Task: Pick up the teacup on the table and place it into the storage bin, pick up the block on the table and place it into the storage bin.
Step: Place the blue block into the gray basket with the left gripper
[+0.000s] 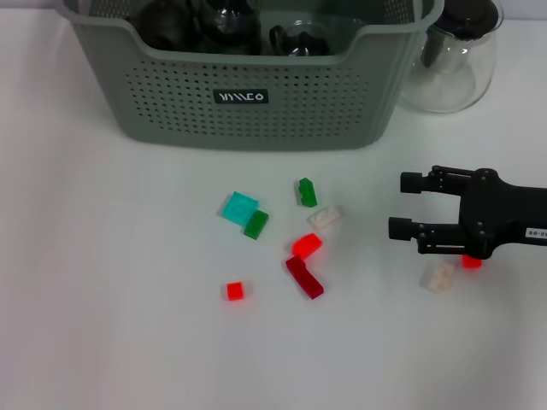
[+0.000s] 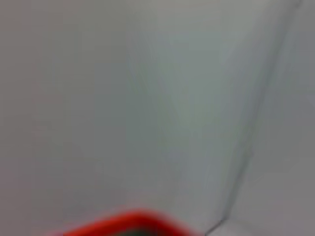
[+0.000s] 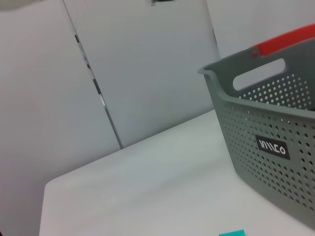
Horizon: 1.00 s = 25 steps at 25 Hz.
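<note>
The grey-green storage bin (image 1: 256, 85) stands at the back of the table and holds several dark glassy cups (image 1: 226, 19). No teacup stands on the table. Loose blocks lie in front of the bin: a cyan one (image 1: 239, 207), two green ones (image 1: 255, 224), a clear one (image 1: 325, 218), a red one (image 1: 306, 246), a dark red one (image 1: 304, 277) and a small red one (image 1: 235, 291). My right gripper (image 1: 403, 205) is open and empty, to the right of the blocks, its fingers pointing at them. The right wrist view shows the bin (image 3: 275, 142) and the cyan block's edge (image 3: 231, 233). The left gripper is out of view.
A clear glass pitcher (image 1: 453, 60) stands right of the bin. A whitish block (image 1: 440, 276) and a red block (image 1: 472, 261) lie just under my right gripper's body. The left wrist view shows only a blurred grey surface and a red rim (image 2: 133, 222).
</note>
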Tool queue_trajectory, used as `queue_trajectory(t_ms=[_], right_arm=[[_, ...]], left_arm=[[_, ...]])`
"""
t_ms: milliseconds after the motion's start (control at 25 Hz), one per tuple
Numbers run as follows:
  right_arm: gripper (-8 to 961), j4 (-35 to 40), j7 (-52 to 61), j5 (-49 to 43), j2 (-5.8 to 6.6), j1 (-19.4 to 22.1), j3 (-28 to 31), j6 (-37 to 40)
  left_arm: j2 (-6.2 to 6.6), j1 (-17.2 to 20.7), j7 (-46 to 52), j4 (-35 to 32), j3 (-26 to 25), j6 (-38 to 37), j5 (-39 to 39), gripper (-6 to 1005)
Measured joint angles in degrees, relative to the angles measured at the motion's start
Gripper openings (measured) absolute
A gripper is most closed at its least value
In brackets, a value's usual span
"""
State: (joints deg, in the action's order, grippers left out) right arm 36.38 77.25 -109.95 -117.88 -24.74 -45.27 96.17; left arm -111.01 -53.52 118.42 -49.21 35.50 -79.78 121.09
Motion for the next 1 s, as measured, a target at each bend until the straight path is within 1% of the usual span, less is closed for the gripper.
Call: queue_trajectory(t_ms=[40,120,160,200,240,320,400,520,640,760,800,880,920,960,1000], right_arm=[[832,0.0,0.0,0.0,-0.03,0.0,0.0,0.0],[833,0.0,0.0,0.0,-0.07,0.0,0.0,0.0],[834,0.0,0.0,0.0,-0.07,0.0,0.0,0.0],[834,0.0,0.0,0.0,-0.07,0.0,0.0,0.0],[834,0.0,0.0,0.0,-0.07,0.0,0.0,0.0],[834,0.0,0.0,0.0,-0.07,-0.1,0.0,-0.1],[833,0.0,0.0,0.0,-0.06,-0.1,0.0,-0.2],[833,0.0,0.0,0.1,-0.06,-0.1,0.0,-0.2],[833,0.0,0.0,0.0,-0.07,-0.1,0.0,-0.2],[833,0.0,0.0,0.1,-0.14,-0.1,0.0,-0.3],[832,0.0,0.0,0.1,-0.13,-0.1,0.0,-0.3],[832,0.0,0.0,0.2,-0.14,-0.1,0.0,-0.4],[832,0.0,-0.3,0.3,-0.15,-0.1,0.3,-0.3],[832,0.0,-0.9,0.4,-0.20,-0.1,0.8,-0.1],[832,0.0,-1.7,0.6,-0.34,-0.1,1.4,0.2]], left_arm=[[0.37,-0.4,3.1,-0.2,6.6,5.0,1.0,434],[0.64,-1.6,8.8,-0.1,16.9,12.6,4.6,436],[0.49,-2.3,11.2,0.2,20.2,15.2,7.1,438],[-0.01,-3.4,13.8,0.8,23.6,17.8,10.5,439],[-0.55,-4.2,15.5,1.4,25.3,19.4,13.6,440],[-2.38,-6.4,18.6,3.5,25.9,22.3,20.5,443],[-3.89,-8.4,23.2,5.5,25.8,25.4,27.5,445],[-5.28,-9.9,27.2,6.9,25.7,28.4,33.6,449],[-6.09,-9.9,27.5,5.6,25.0,29.0,34.3,453],[-7.14,-8.5,26.7,1.3,22.1,27.2,32.4,457],[-7.55,-7.4,25.8,-0.8,21.2,26.1,31.0,458],[-8.67,-3.6,23.2,-7.4,19.2,23.0,25.8,529],[-9.09,-1.1,21.4,-11.1,18.5,20.9,21.4,564],[-9.43,2.0,18.8,-14.6,17.5,18.3,15.3,600],[-9.63,4.4,16.9,-16.8,16.8,16.6,11.0,635]])
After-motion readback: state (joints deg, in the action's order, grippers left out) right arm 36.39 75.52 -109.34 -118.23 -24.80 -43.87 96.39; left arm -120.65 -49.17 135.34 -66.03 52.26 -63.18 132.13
